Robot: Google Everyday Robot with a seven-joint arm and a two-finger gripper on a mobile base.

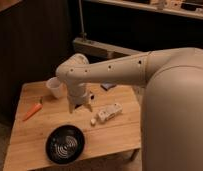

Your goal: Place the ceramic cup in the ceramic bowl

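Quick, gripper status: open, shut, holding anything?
Gripper: open, holding nothing, pointing down over the table beside the cup.
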